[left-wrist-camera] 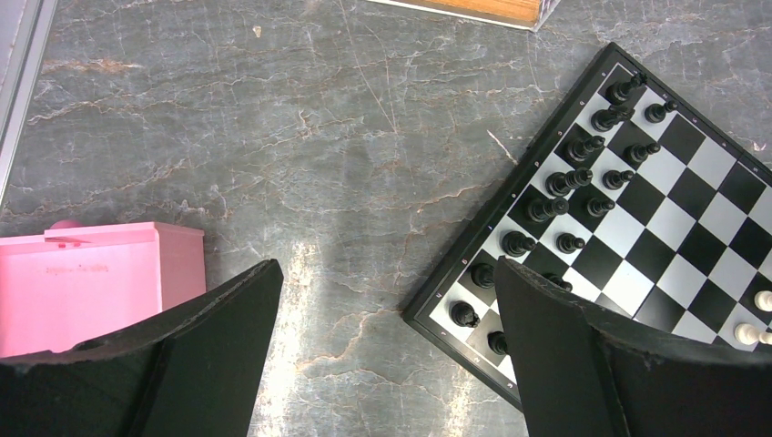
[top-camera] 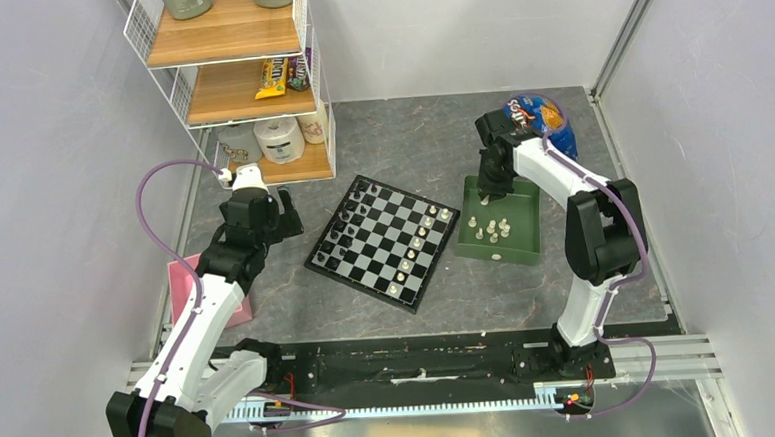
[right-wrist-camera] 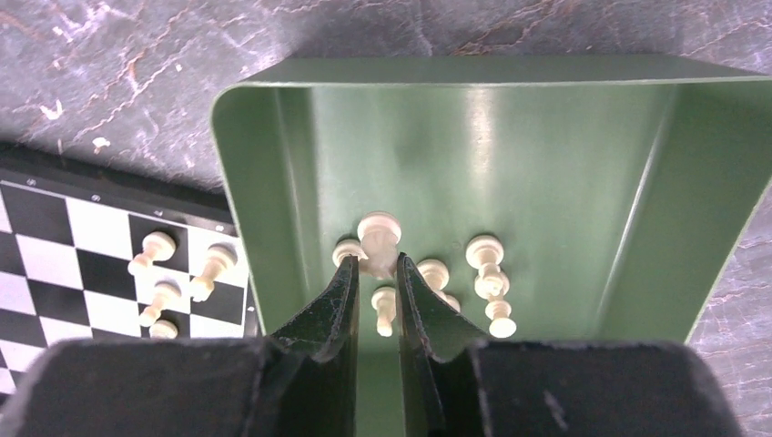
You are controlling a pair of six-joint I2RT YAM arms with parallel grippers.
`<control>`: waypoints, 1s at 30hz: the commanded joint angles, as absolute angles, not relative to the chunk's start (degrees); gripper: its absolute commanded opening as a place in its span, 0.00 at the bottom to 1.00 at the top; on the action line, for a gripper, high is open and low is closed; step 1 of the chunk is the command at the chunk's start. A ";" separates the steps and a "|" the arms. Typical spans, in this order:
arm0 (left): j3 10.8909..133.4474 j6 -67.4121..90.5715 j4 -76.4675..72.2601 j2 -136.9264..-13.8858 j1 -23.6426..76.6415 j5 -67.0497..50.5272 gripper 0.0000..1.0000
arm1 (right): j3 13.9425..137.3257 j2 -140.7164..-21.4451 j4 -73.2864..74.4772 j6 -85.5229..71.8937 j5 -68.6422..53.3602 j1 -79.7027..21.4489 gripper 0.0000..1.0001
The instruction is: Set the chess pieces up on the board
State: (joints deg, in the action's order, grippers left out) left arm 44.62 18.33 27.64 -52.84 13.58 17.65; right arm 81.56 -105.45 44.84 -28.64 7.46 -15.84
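1. The dark grey marbled bench (top-camera: 409,137) carries everything.
2. The square black-and-white chequered chessboard (top-camera: 380,241) lies at an angle in the middle of the bench, between our two arms.
3. The green rectangular plastic tray (top-camera: 525,209) sits just beside the chessboard's right edge and serves as the store for unplaced pieces.
4. Our left gripper (left-wrist-camera: 387,273) hangs spread wide over bare bench to the left of the chessboard, holding nothing.
5. Our right gripper (right-wrist-camera: 376,266) is down inside the tray. Its jaws are drawn close and, as far as we can tell, pinch one cream-white piece (right-wrist-camera: 380,238) by its sides.
6. The small black chess pieces (top-camera: 349,226) fill two rows along the chessboard's left side, so we judge that side done.
7. Some of the small cream-white chess pieces (top-camera: 420,239) stand along the chessboard's right edge, with gaps between them. Several others (top-camera: 491,229) are in the tray, close together. We judge the cream side roughly half set.
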 commanded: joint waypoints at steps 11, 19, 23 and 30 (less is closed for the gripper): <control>45.59 17.57 26.89 -52.56 13.36 17.07 0.94 | 83.67 -98.77 47.06 -31.65 4.40 -28.63 0.03; 45.48 17.57 26.89 -52.21 13.37 17.03 0.94 | 83.54 -103.33 45.80 -32.95 4.07 -32.24 0.03; 45.54 17.58 26.94 -52.20 13.36 17.10 0.94 | 84.73 -105.85 45.32 -32.19 4.00 -32.26 0.03; 45.47 17.51 26.91 -52.17 13.36 17.23 0.94 | 86.12 -108.83 44.91 -31.44 3.93 -32.26 0.03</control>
